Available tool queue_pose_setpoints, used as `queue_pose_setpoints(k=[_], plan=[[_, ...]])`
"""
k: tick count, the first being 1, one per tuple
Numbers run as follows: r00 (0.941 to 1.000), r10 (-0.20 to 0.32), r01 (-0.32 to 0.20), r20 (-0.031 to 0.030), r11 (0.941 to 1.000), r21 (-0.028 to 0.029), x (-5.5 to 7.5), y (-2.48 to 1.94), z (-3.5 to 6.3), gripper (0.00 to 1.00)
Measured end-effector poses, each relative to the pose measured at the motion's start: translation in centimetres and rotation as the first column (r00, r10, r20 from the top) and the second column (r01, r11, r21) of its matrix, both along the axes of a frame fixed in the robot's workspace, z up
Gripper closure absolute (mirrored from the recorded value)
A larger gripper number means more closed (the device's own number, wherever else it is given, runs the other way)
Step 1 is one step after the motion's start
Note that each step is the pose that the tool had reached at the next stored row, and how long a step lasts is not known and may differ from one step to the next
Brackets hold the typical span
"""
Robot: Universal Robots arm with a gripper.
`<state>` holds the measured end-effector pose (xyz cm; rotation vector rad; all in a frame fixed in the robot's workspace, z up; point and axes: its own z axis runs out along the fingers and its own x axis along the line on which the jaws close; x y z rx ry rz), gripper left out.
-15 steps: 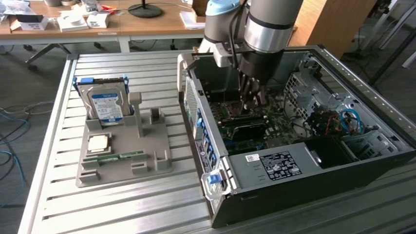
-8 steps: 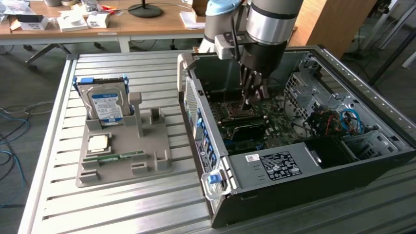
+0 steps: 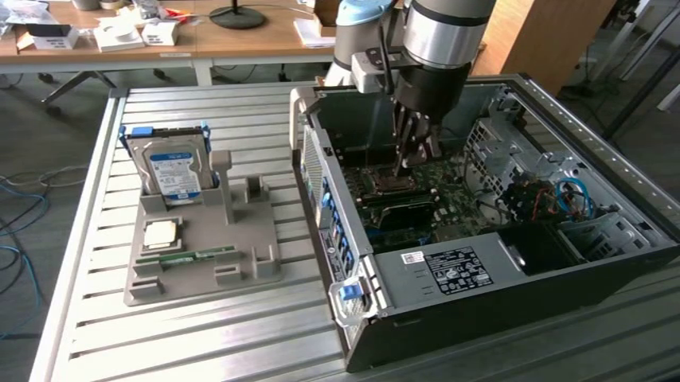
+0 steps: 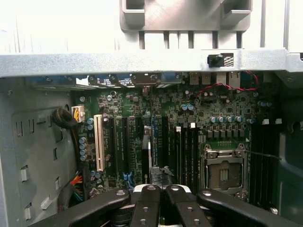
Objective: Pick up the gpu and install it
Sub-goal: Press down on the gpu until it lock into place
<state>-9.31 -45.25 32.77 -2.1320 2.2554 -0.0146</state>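
Workshop setting: slatted metal tabletop (image 3: pixel 212 334), wooden desks behind.

Item 1, gripper (image 3: pixel 415 155): lowered inside the open computer case (image 3: pixel 595 263), fingers shut on nothing.

Item 2, expansion slots (image 4: pixel 125 142): directly below the gripper, a card standing in line with one of them. Seating does not appear under way (judgement); done well, the card stays square to the slot and is pressed evenly, bracket toward the case rear wall.

Item 3, processor socket (image 4: pixel 224 172): just beside the gripper.

Item 4, grey parts holder (image 3: pixel 202 255): well apart, outside the case, carrying the hard drive (image 3: pixel 175 171).

Not determinable: whether the card's edge connector has entered the slot; its bracket end is hard to make out.
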Motion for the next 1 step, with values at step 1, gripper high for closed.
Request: queue_pose_setpoints(k=[1], plan=[[1.0, 0.0, 0.0, 0.0, 1.0, 0.0, 0.0, 0.0, 0.0, 0.89]])
